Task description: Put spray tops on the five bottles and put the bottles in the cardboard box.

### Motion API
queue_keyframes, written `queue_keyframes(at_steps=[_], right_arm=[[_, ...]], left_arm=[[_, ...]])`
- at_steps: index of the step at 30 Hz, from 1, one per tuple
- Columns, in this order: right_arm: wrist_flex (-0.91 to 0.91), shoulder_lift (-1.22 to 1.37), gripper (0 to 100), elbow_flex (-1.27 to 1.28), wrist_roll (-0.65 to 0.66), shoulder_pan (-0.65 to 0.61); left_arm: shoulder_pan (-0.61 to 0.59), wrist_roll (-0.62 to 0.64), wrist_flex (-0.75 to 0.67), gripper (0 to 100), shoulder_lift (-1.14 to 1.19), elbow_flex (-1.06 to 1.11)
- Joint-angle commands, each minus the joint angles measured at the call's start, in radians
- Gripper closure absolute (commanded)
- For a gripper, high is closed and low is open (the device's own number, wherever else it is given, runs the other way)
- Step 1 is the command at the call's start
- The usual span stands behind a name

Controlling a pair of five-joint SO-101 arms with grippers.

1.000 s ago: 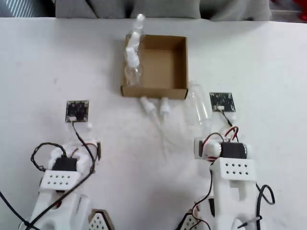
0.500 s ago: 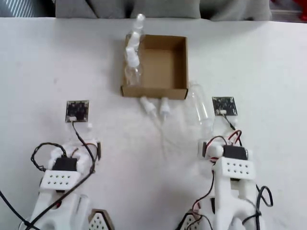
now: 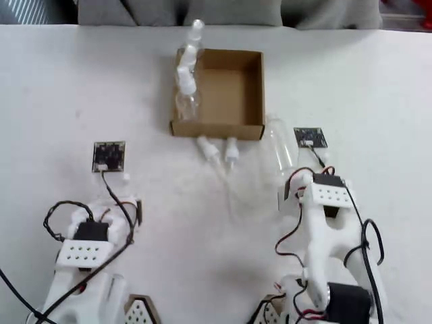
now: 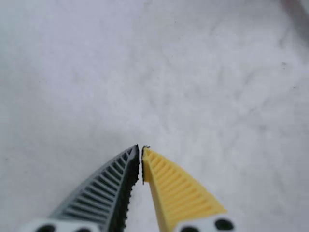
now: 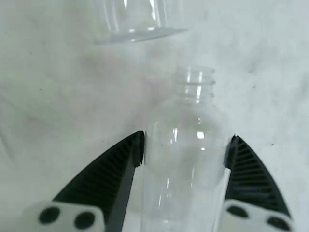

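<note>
My right gripper [image 5: 186,145] has its fingers spread to either side of an uncapped clear bottle [image 5: 188,116]. The tips sit close against its walls, though I cannot tell if they are pressing yet. The bottle lies on the table [image 3: 67,88] toward the right edge, its open neck pointing at the far edge, and a second clear bottle [image 5: 133,21] lies just beyond it. My left gripper [image 4: 141,150] hangs over bare tabletop near the near left corner, tips together and holding nothing. The cardboard box [image 3: 216,128] stands mid-table by the far edge, with capped bottles [image 3: 187,74] at its left wall and two loose spray tops [image 3: 206,150] just outside its near wall. I think the main risk is the round, slick plastic. If I close off-centre or too near the shoulder, it could squirt forward out of my fingers into the bottle ahead and roll both toward the right edge. Squeezing too hard might buckle the thin wall. Lifting it crooked would also leave the neck badly angled for fitting a top.
</note>
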Motion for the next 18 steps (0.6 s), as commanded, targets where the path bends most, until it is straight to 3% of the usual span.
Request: queue_keyframes(at_steps=[1, 9, 18], right_arm=[[-0.013, 0.041, 74.7, -0.064, 0.014, 0.007], [-0.013, 0.159, 69.3, -0.126, 0.091, 0.012], [-0.013, 0.202, 73.2, -0.147, 0.089, 0.013]], left_arm=[[-0.005, -0.008, -0.025, 97, -0.036, -0.002], [-0.005, -0.008, -0.025, 97, -0.036, -0.002], [-0.005, -0.008, -0.025, 97, -0.036, -0.002]])
